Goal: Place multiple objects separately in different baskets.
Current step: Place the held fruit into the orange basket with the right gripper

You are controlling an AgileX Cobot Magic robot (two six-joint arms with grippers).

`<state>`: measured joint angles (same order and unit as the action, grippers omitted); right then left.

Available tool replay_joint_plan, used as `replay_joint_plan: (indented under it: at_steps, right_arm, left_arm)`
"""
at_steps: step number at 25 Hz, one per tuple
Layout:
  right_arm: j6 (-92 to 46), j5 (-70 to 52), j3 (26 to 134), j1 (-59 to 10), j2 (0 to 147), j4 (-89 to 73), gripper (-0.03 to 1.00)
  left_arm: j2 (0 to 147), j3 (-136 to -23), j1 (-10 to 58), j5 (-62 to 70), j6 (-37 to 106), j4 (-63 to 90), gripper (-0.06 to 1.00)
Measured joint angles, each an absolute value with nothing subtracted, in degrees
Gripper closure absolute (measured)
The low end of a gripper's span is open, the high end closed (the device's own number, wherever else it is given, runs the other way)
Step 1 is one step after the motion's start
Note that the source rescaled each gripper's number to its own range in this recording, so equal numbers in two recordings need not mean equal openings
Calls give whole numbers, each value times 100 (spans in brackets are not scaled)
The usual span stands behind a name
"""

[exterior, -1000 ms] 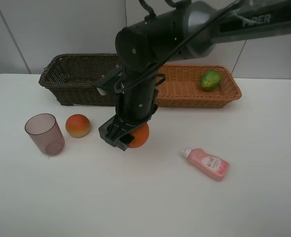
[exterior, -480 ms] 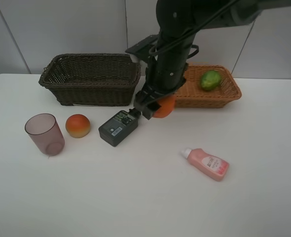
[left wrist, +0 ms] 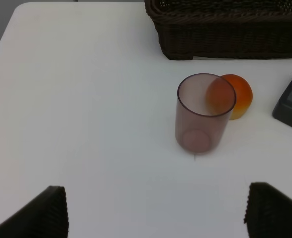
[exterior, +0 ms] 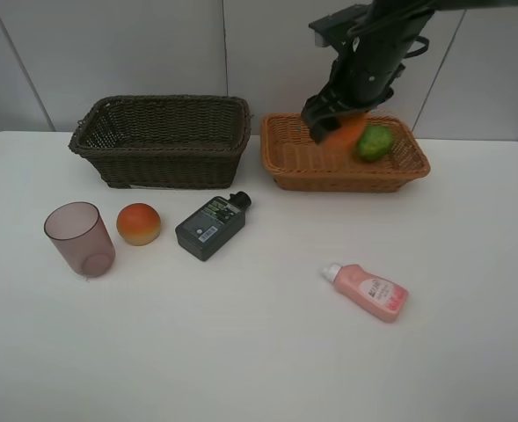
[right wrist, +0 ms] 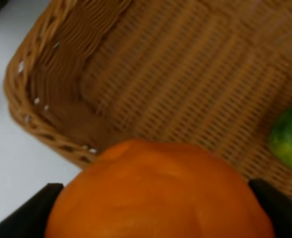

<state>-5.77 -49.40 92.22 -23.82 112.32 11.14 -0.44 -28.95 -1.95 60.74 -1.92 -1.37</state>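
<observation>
Orange [exterior: 347, 133] now lifted over tan basket [exterior: 346, 181], lime [exterior: 375, 142] inside

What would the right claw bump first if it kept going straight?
Probably the woven floor of the light basket, beside the lime. The right gripper carries the orange, which would touch first; depth is unclear.

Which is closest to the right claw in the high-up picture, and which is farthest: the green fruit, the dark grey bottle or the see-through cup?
From the right claw, which holds the orange over the tan basket:
1. Green fruit, beside it in that basket.
2. Dark grey bottle, lying near the table's middle.
3. Cup, standing at the far left.
</observation>
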Motion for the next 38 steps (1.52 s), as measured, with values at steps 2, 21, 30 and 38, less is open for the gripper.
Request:
replay_joint_plan:
  at_steps: [2, 21, 30, 38]
  right_arm:
    - [-577, -4748, 9298, -2224, 11232, 1114, 43]
    - [-577, -4228, 10401, -1928, 12767, 942, 43]
    - [-577, -4060, 10401, -1928, 12936, 1162, 43]
    - [-292, -3992, 10410, -1928, 12936, 1144, 4]
  left_arm:
    - [-44, -2895, -195, 6074, -192, -137, 2]
    - [-44, -2895, -195, 6074, -192, -137, 2]
    - [-44, -2895, -195, 6074, -192, -137, 2]
    - [-44, -2895, -195, 6074, -192, -137, 2]
